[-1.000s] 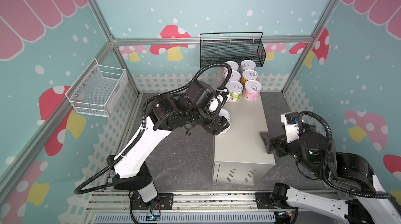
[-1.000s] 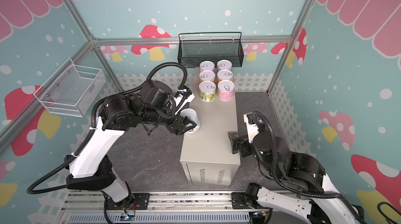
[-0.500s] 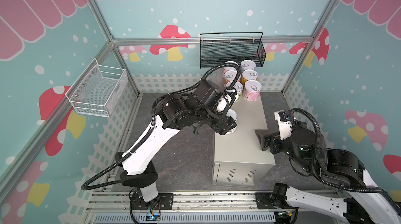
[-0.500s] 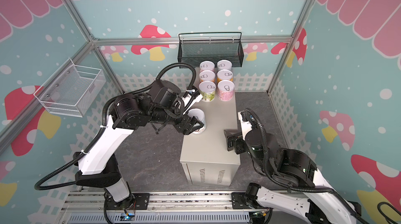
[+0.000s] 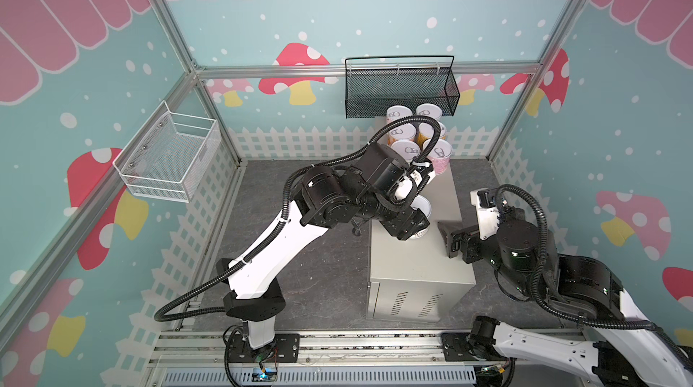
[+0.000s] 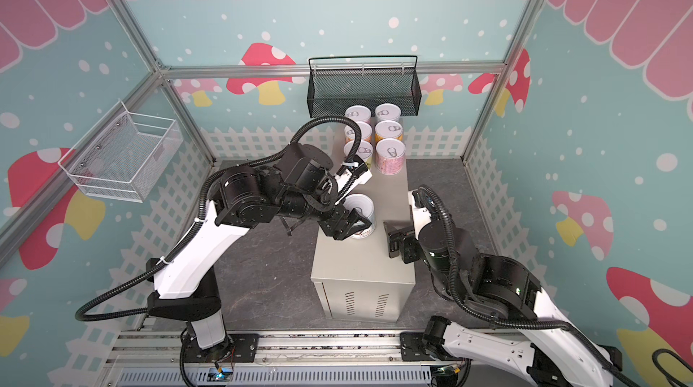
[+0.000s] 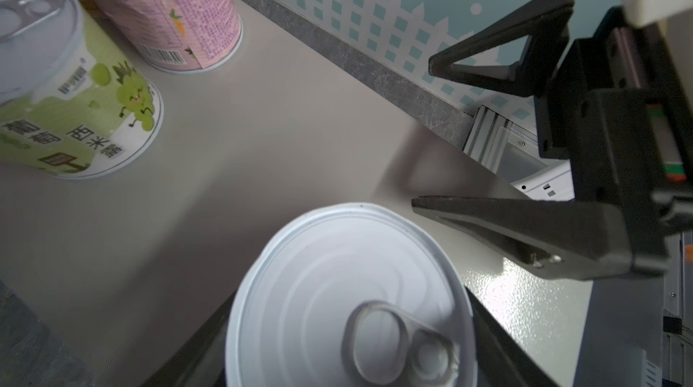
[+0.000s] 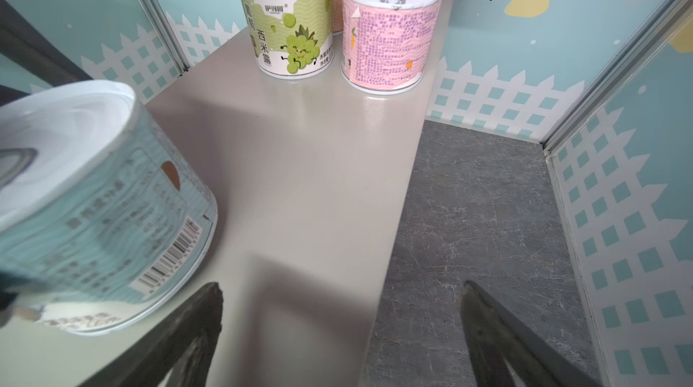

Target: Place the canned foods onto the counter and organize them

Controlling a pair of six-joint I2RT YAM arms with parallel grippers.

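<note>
Top view, left to right: a white wire basket (image 6: 120,156) hangs on the left wall. The left gripper (image 6: 352,225) reaches over the left edge of the tabletop (image 6: 360,265), its fingers clasped on either side of a white-blue can (image 6: 360,207). The can sits lid up near the middle of the tabletop's width, about midway along. Whether its base rests flat cannot be told.

At the far end of the tabletop, six cans (image 6: 389,130) stand upright in two rows of three, partly under a black mesh basket (image 6: 362,87) on the back wall. The right wrist view shows the nearest pair just beside each other, a green grape can (image 8: 288,28) and a pink can (image 8: 390,36), both well apart from the white-blue can.

The right gripper (image 6: 393,239) hovers at the right edge, level with the held can. Its fingers (image 8: 195,329) are spread wide with nothing between them.
</note>
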